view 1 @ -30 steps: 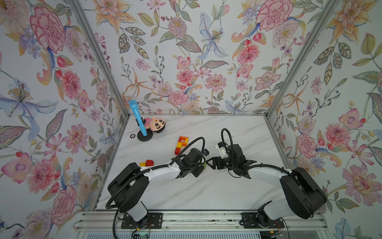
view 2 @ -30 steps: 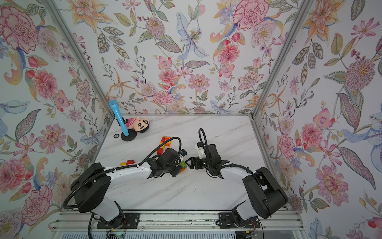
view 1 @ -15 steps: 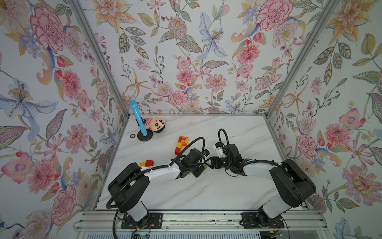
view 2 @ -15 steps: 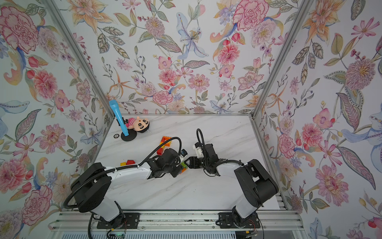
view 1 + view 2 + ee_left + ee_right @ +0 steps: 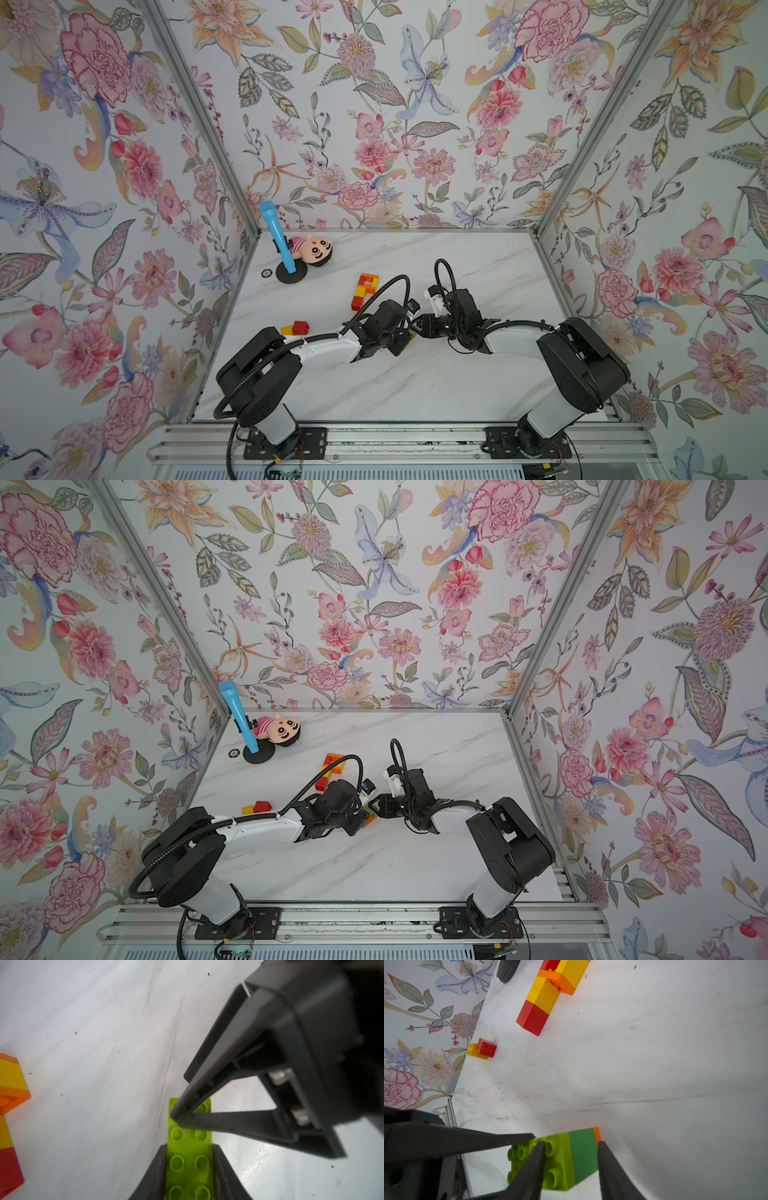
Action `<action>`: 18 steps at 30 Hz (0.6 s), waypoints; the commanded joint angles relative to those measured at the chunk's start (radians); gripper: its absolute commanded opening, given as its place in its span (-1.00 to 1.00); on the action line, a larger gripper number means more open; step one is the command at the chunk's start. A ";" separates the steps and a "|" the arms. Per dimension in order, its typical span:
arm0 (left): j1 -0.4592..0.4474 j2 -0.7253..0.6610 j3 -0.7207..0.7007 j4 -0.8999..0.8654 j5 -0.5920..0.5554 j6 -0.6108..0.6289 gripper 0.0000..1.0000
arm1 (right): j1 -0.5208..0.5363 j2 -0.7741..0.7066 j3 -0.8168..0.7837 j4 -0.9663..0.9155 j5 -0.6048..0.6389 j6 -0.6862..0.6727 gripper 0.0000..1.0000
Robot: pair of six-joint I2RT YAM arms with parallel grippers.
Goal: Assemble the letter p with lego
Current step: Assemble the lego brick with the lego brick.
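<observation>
My left gripper (image 5: pixel 190 1147) is shut on a lime green lego brick (image 5: pixel 190 1157), studs toward its camera, just above the table's middle. In the right wrist view that brick heads a stack with a dark green and an orange layer (image 5: pixel 581 1151). My right gripper (image 5: pixel 571 1142) straddles the stack, one finger on the studded face, the other against the orange end. In a top view both grippers meet tip to tip around the stack (image 5: pixel 368 818). A red, yellow and orange lego figure (image 5: pixel 365 286) lies flat behind them. A red brick on a yellow one (image 5: pixel 296 328) sits to the left.
A plush doll (image 5: pixel 313 251) and a blue microphone on a black stand (image 5: pixel 276 237) sit in the back left corner, with a small ring (image 5: pixel 266 273) beside them. Flowered walls close in three sides. Both arms reach in from the front rail.
My right gripper has slid left to the brick held by my left gripper, and its jaws have narrowed onto the stack. The left arm has stayed put.
</observation>
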 commanded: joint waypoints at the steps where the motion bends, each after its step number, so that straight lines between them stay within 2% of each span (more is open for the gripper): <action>1: -0.014 0.047 -0.064 -0.095 0.057 -0.018 -0.81 | -0.003 0.058 -0.057 -0.088 0.129 0.033 -0.24; 6: -0.014 0.024 -0.061 -0.081 0.051 -0.027 -0.74 | 0.007 0.012 -0.084 -0.013 0.102 0.036 -0.25; 9: -0.014 0.006 -0.048 -0.072 0.042 -0.035 -0.55 | 0.022 -0.021 -0.081 -0.017 0.109 0.029 -0.25; 11: -0.014 -0.009 -0.044 -0.061 0.026 -0.050 -0.28 | 0.028 -0.045 -0.082 -0.021 0.118 0.031 -0.25; 18: -0.014 -0.052 -0.019 -0.038 -0.009 -0.122 0.08 | 0.038 -0.099 -0.082 -0.047 0.153 0.032 -0.21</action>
